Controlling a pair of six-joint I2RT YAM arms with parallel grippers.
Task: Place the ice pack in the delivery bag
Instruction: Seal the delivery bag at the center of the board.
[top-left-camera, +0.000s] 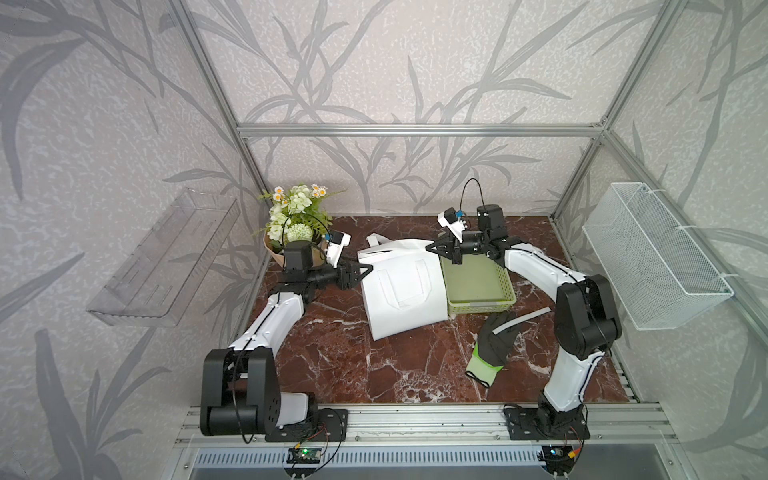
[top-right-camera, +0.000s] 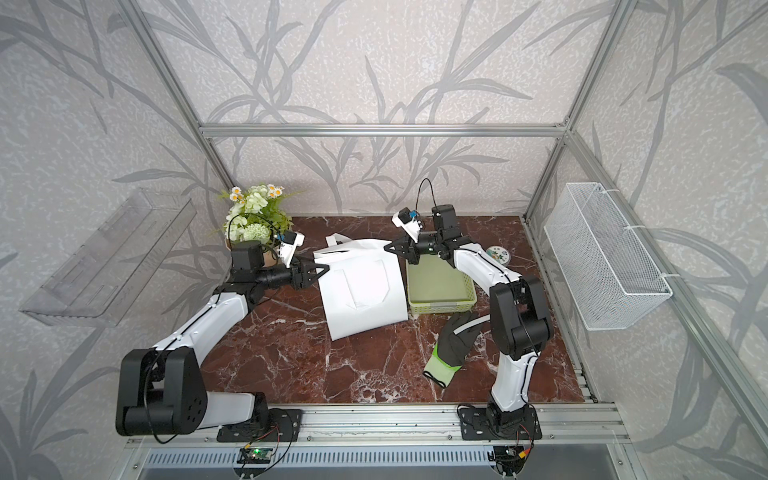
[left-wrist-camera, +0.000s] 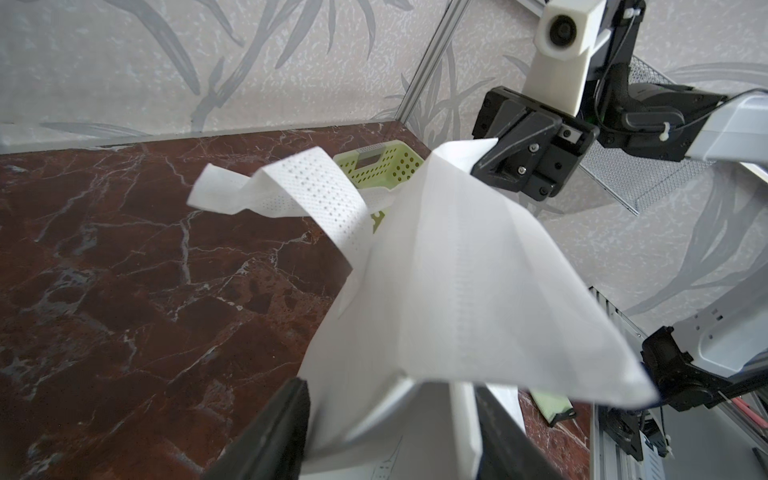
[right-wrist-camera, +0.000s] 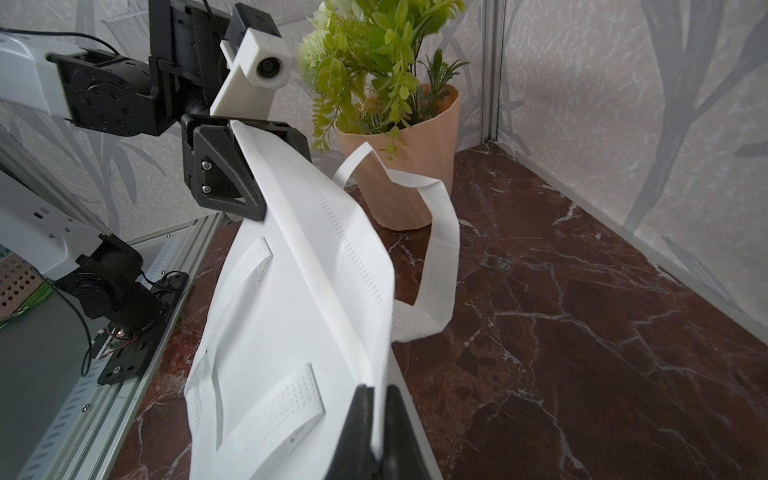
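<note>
Marble tabletop fills the lower middle of both top views, and the delivery bag lies at frame centre, white side up, with its base toward the bottom edge and its mouth toward the back wall. The left gripper meets the bag's upper left corner and the right gripper its upper right corner. A green basket sits just right of the bag, touching it. A black glove with a green cuff lies at lower right, and a potted flower bunch stands at the table's upper left corner. In a top view a small round tin shows right of the right arm. From the left wrist, the left gripper has its fingers spread, with a loose fold of the bag between them; the right gripper is clamped on the bag's far corner, and a perforated strap handle curls in front of the basket. From the right wrist, the right gripper has its jaws pressed together on the bag's rim. That rim runs across to the left gripper, and a strap loops onto the marble near the plant pot.
</note>
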